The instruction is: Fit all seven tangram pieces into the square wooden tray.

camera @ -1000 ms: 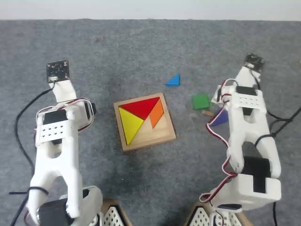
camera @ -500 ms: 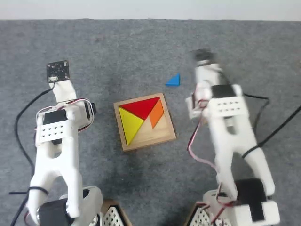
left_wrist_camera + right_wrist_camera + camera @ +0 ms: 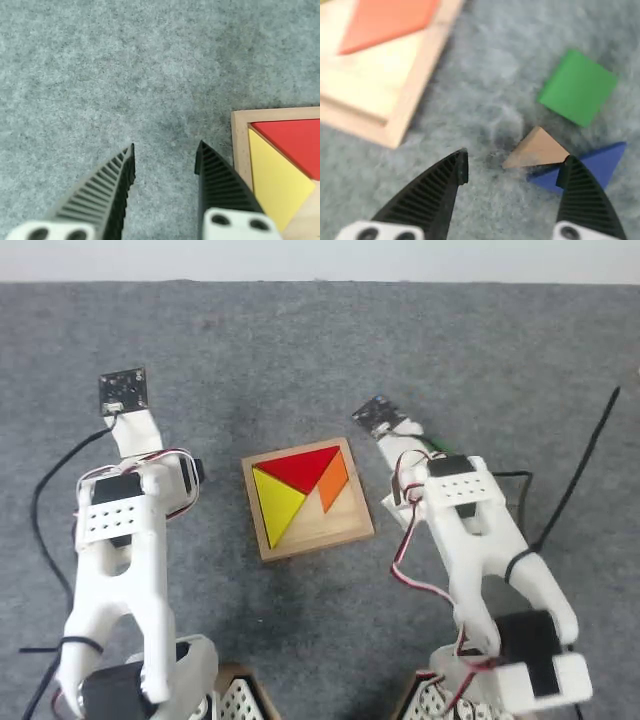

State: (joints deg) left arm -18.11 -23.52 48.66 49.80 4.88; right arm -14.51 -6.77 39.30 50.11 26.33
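The square wooden tray (image 3: pixel 336 523) lies mid-table and holds a red triangle (image 3: pixel 300 468), a yellow triangle (image 3: pixel 275 502) and an orange piece (image 3: pixel 333 483). My right gripper (image 3: pixel 515 157) is open above the carpet just off the tray's corner (image 3: pixel 405 112). A tan triangle (image 3: pixel 536 149) lies between its fingertips, nearer one finger. It touches a dark blue triangle (image 3: pixel 592 162), and a green square (image 3: pixel 577 86) sits beyond. My left gripper (image 3: pixel 166 146) is open over bare carpet beside the tray's rim (image 3: pixel 240 145). From above, the right arm (image 3: pixel 455 505) covers the loose pieces.
Grey carpet covers the table. The left arm (image 3: pixel 125 520) stands left of the tray, with open carpet behind and in front of the tray. Cables trail beside both arms.
The right arm has swung left toward the tray and now covers the light blue triangle and the green square in the high view. The left arm has not moved.
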